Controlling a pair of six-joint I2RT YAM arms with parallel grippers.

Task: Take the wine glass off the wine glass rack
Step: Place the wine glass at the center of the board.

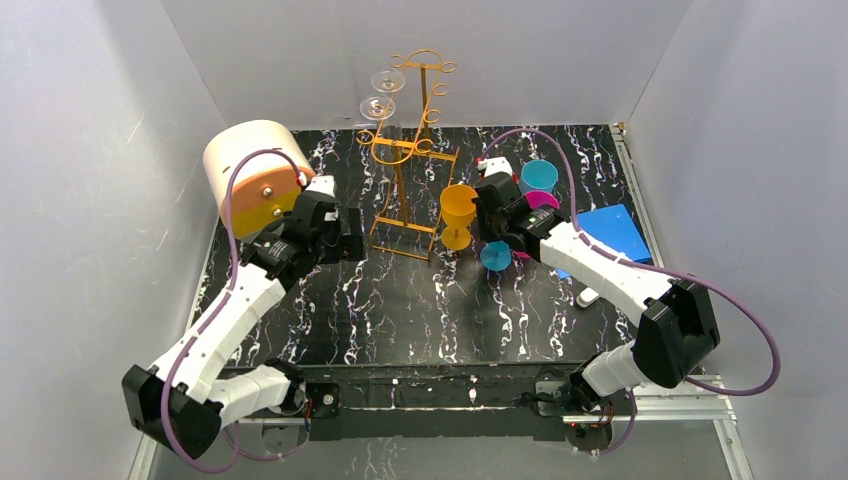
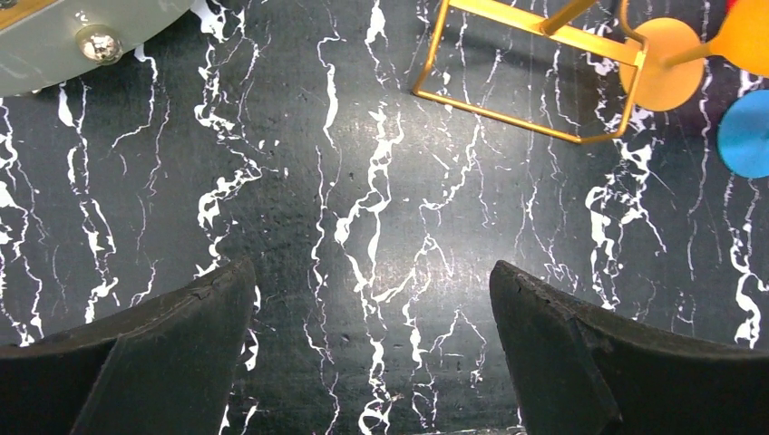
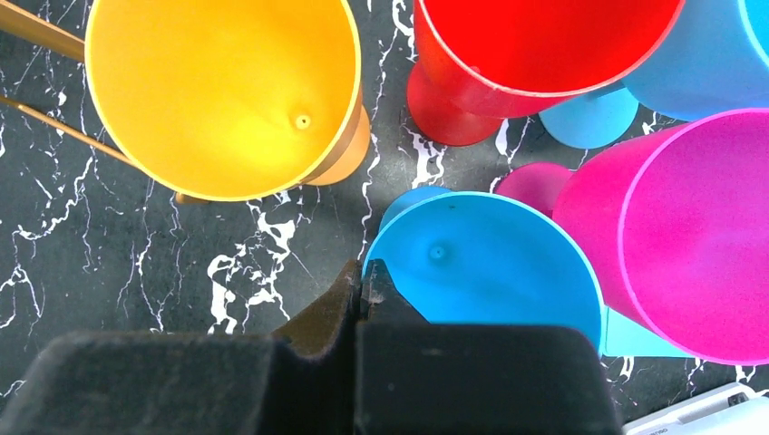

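I can read no text, label, brand or number in any of my three views. The cream-and-orange cylindrical box [image 1: 255, 175] and the blue flat pad [image 1: 612, 232] show plain faces. The white object [image 3: 725, 412] is cut off at the frame's corner, too little showing to tell.

My table [image 1: 400, 310], black with white veins, carries the wine glass rack [image 2: 508, 116] at upper centre and a cream-and-orange cylindrical box [image 1: 255, 175] at upper left. Right of the rack stand a yellow goblet [image 1: 459, 205], red goblet [image 3: 544, 45], magenta goblet [image 1: 542, 200] and two blue goblets [image 1: 495, 255]. A blue flat square [image 1: 620, 225] and a small white object [image 1: 588, 296] lie at the right.
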